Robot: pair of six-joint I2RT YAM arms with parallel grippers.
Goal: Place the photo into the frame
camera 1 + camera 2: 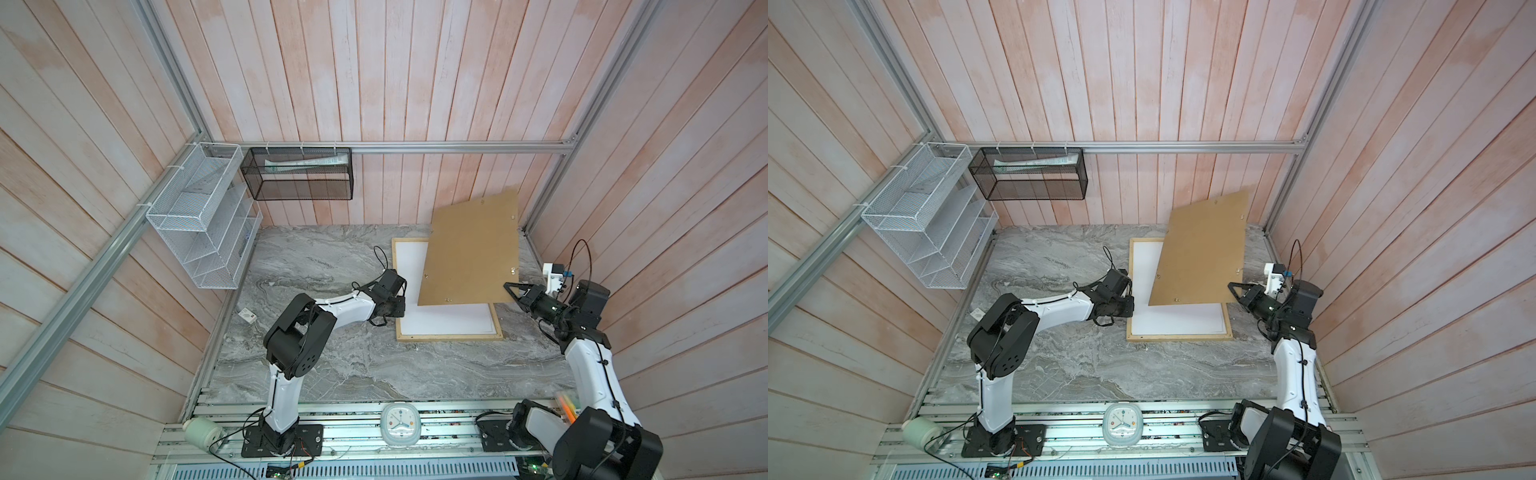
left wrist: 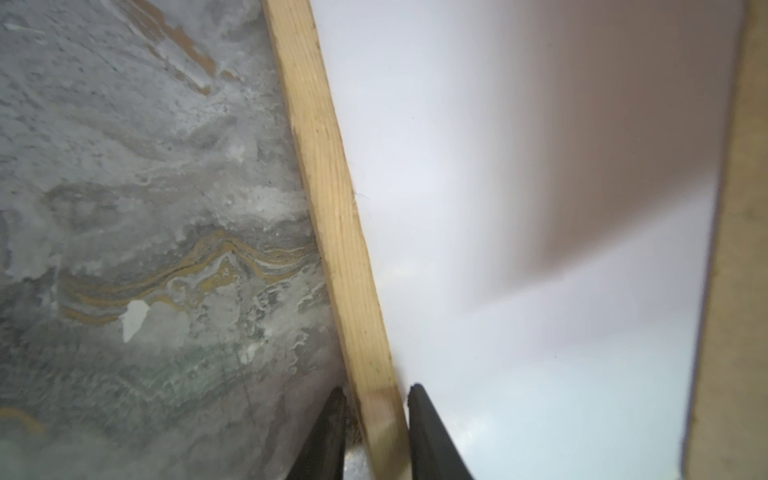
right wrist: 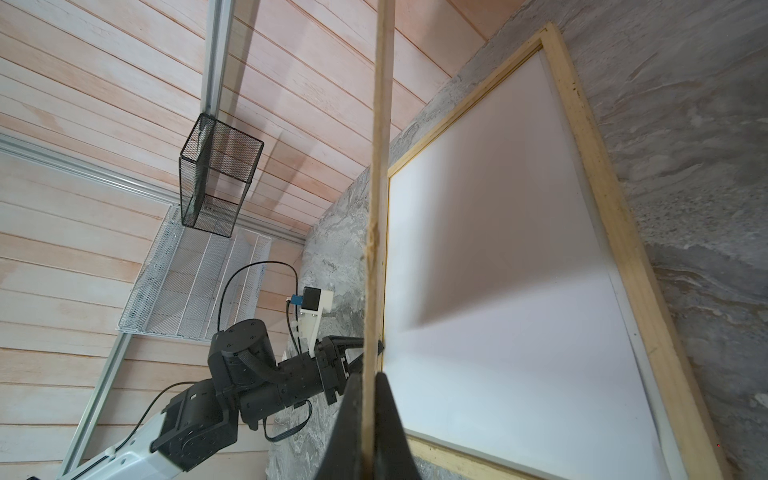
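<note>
The frame (image 1: 449,336) (image 1: 1179,337) of pale wood strips lies flat on the marble table, filled by a plain white sheet (image 1: 449,320) (image 3: 498,291). The photo is hidden: no print shows anywhere. My right gripper (image 1: 505,286) (image 3: 368,376) is shut on the near right corner of a brown backing board (image 1: 469,253) (image 1: 1200,253), held tilted above the frame with its far edge raised. My left gripper (image 1: 400,311) (image 2: 376,392) straddles the frame's left strip (image 2: 332,187), one finger outside, one over the white sheet, with a slim gap on the outer side.
A white wire rack (image 1: 199,220) and a black mesh basket (image 1: 299,174) hang on the back left wall. A small white tag (image 1: 248,316) lies at the table's left. A clock (image 1: 401,424) sits on the front rail. The right wall stands close behind the right arm.
</note>
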